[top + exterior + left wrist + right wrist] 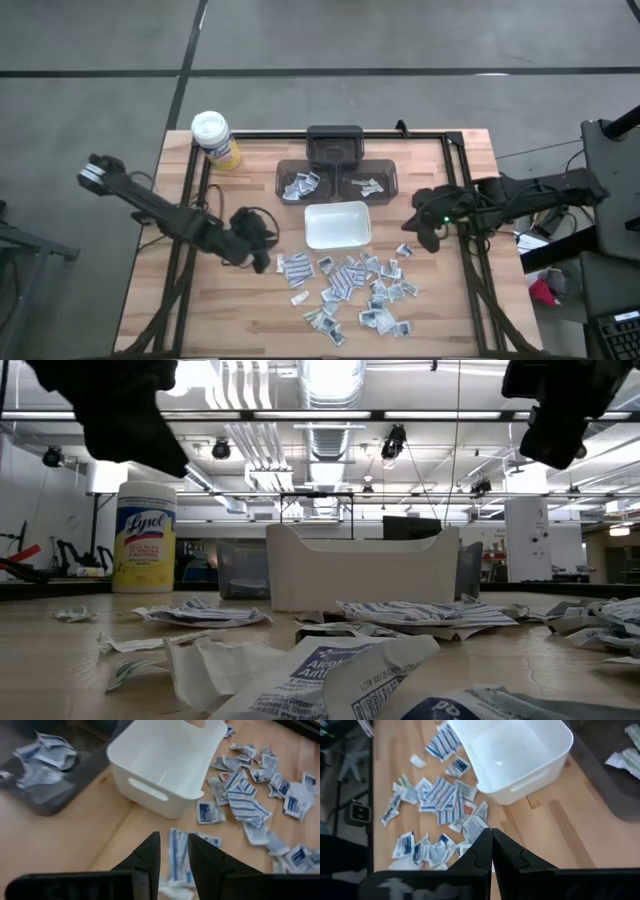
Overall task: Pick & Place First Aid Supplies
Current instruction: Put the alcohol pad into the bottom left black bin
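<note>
Packets (pixel 350 285) of first aid supplies lay strewn across the near half of the wooden table (pixel 250 190), most of them in a loose heap in front of the white tray (pixel 337 224), with a few already sorted into the two dark bins (pixel 338 182) behind it. One blue-striped packet (pixel 177 854) showed in the gap between my left gripper (pixel 173 854) fingers, at the heap's left edge and just beside the tray's corner; the fingers stood narrowly apart on either side of it, and I could not confirm from the wrist view whether they touched it or merely hovered over it. I judged that this placement suited a pick of an outlying piece, clear of the crowded middle. My right gripper (pixel 491 851) was closed on nothing, fingers pressed together, held over the table's right side near the heap's far edge, waiting. The white tray itself held nothing visible and sat between bins and heap, presumably as a drop point within short reach of both arms. As to legible print, the yellow canister (pixel 146 537) at the back left corner read "Lysol", and a crumpled packet (pixel 330 672) nearest the low camera showed "Alco" above "Anti", cut off by a fold.
</note>
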Action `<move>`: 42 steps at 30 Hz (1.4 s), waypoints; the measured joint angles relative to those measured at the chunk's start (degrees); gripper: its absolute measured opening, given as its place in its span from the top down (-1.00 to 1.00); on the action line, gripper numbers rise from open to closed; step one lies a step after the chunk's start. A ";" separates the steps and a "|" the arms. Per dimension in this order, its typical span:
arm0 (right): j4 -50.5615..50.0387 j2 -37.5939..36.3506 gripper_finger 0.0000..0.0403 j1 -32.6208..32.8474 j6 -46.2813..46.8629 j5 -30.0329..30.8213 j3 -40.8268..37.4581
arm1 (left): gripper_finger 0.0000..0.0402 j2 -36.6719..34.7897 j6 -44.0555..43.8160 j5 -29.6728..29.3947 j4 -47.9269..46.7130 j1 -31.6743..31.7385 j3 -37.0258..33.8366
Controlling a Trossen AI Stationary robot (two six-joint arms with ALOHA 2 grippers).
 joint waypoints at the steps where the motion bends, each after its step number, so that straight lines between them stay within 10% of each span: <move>1: -0.54 1.15 0.96 0.00 0.34 0.00 0.86 | 0.54 -2.05 1.01 0.00 0.03 0.02 -1.37; 17: -7.90 11.40 0.96 0.00 18.76 -3.91 3.66 | 0.54 -27.66 15.41 0.86 7.42 0.04 -18.25; 42: -11.72 19.66 0.96 4.42 37.62 -7.35 3.62 | 0.54 -44.18 33.45 4.75 6.07 4.28 -22.04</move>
